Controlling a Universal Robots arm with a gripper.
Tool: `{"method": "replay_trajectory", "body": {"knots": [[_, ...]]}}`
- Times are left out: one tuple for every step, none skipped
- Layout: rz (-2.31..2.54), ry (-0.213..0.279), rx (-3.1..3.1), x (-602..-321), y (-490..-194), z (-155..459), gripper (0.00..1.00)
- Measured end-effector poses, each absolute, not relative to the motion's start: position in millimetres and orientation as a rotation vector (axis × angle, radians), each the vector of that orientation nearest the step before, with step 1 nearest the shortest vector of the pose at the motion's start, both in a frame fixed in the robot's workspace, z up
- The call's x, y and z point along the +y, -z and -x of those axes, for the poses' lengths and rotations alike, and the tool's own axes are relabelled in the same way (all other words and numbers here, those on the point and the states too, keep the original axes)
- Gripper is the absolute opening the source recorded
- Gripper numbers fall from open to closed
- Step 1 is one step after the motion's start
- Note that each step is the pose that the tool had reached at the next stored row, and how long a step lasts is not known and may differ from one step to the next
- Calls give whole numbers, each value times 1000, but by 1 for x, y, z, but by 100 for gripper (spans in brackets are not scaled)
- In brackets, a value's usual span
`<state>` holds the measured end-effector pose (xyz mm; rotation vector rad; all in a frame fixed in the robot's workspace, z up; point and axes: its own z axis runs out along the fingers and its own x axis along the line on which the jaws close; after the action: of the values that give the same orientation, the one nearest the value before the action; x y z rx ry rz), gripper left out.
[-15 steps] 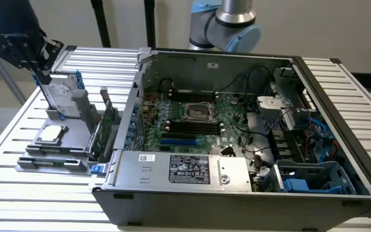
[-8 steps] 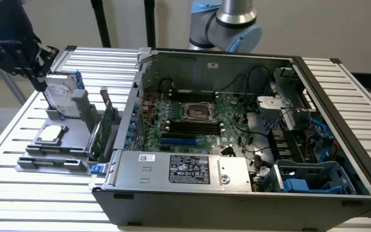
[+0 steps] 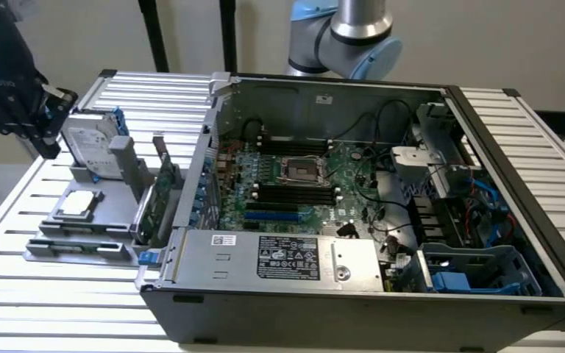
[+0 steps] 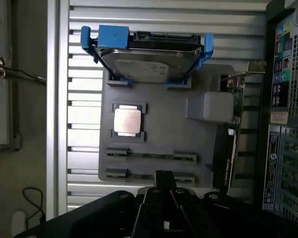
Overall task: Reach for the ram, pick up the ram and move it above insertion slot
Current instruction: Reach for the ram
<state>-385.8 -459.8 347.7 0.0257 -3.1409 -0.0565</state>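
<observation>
Green ram [image 4: 149, 155] in holder [image 4: 188, 136], wrist view | gripper [image 4: 164, 178] pressed together | exterior view: motherboard [image 3: 346, 168]

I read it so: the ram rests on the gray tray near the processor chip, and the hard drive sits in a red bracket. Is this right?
Not quite: the bracket around the hard drive is blue, not red, as the wrist view shows. The rest holds: the ram rests on the gray tray near the processor chip.

Table [image 3: 67, 294]: ribbed bare metal slats, satin sheen. Tray [image 4: 158, 134]: matt grey plastic. Hard drive [image 4: 149, 67]: shiny metal top w/ blue plastic frame [image 4: 111, 37]. Chip [image 4: 127, 121]: dull metal lid. PC case [image 3: 361, 316]: matt dk-grey metal.
</observation>
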Motion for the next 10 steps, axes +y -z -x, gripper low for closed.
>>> {"method": "replay_trajectory", "body": {"knots": [[-26, 56, -3140, -464, -347, 386, 11], [-26, 55, -3140, -469, -347, 386, 11], [-26, 53, -3139, -473, -346, 386, 11], [-26, 51, -3139, -477, -346, 386, 11], [-26, 49, -3138, -481, -345, 386, 11], [-26, 46, -3138, -484, -345, 386, 11], [-26, 43, -3138, -485, -344, 386, 11], [-26, 43, -3138, -485, -345, 386, 11], [-27, 42, -3137, -485, -345, 386, 11], [-42, 39, -3137, -485, -344, 386, 11]]}}
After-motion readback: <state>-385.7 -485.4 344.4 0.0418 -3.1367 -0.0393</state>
